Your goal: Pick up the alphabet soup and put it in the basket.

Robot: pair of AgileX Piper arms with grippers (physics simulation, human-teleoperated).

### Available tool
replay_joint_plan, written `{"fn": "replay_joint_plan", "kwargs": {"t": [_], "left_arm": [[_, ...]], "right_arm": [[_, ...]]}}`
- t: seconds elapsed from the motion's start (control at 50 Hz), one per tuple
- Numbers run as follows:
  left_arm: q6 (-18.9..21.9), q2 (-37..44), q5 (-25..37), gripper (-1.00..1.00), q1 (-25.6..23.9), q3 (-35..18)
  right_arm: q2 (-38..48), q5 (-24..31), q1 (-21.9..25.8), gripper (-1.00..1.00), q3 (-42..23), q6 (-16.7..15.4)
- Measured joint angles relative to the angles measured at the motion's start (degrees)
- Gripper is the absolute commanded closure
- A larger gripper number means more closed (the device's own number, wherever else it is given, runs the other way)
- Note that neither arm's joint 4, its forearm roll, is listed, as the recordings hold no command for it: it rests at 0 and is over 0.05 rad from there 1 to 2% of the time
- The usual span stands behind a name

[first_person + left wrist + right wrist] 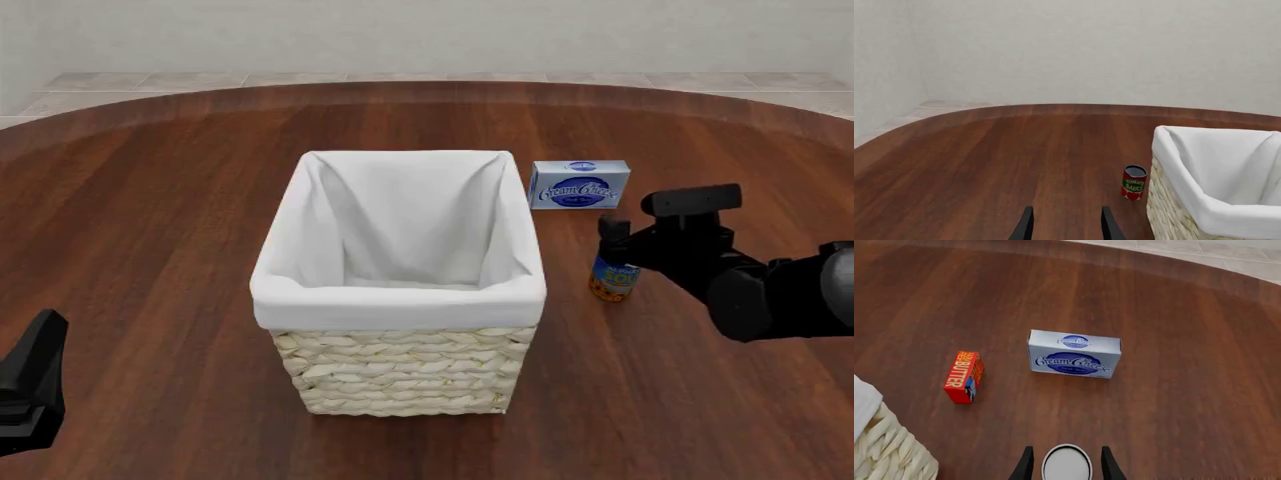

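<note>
Right between the right gripper's (1066, 465) two dark fingers sits the alphabet soup (1066, 463), silvery lid up, and the right wrist view shows a sliver of brown table on either side of it. So the jaws are spread a little wider than the can and straddle it without pinching, which looks to me like the lining-up just before the squeeze. From the front the can (613, 280) stands upright on the table (160, 200), just off the basket's right side and towards the table's right edge, its orange-red band showing below the gripper (617, 232) poised over it. Coming in from above makes sense: the can is tall and round, so a straddle across its width gives the fingers two good faces.

Beyond the soup stands the cream cheese box (579, 185), on its long narrow side, nearer the far edge, and a red butter box (964, 376) stands close by the basket's wicker wall. The basket (400, 292) itself is mid-table, liner open, nothing visible inside, so the drop is a short lift and carry.

Over on the other side, the left gripper (1066, 226) hangs with its fingers apart and nothing in them, facing a tomato sauce can (1134, 182) just beside the basket (1217, 215).
</note>
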Motion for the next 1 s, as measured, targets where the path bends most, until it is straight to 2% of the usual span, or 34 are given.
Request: {"fn": "replay_joint_plan", "kwargs": {"t": [1.0], "left_arm": [[-0.16,0.01,0.15,-1.0,-0.04,0.0]], "right_arm": [[5.62,-1.7,-0.2,-1.0,-1.12,-0.52]]}}
